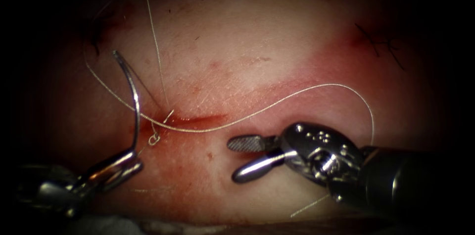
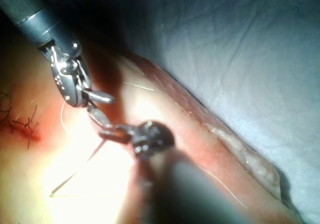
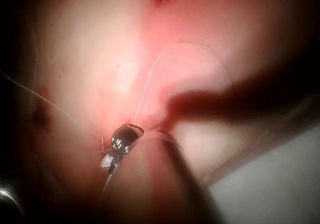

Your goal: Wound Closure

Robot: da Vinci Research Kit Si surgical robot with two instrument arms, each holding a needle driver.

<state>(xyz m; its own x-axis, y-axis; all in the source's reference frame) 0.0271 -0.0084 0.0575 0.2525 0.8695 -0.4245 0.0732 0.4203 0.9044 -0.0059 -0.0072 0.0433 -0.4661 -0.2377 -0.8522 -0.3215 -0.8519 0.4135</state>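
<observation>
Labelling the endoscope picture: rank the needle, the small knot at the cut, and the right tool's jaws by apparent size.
1. needle, held at one end by the left tool
2. right tool jaws, open and empty; nearer, so unsure against the needle
3. knot, clearly smallest

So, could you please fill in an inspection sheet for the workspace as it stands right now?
Surface: tissue, pale, with red fluid staining it around the cut.
Job's things: needle held near one end by the left tool, arcing free above the tissue at the left end of the cut, not in the tissue. Thread runs along the cut and loops round to the right; a small knot sits just below the cut.
Clutter: dark stitches at upper right.
Grippers: left tool jaws shut on the needle; right tool jaws open, holding nothing, below the cut.
Cables: nothing seen.
Surroundings: blue drape beside the tissue.
</observation>
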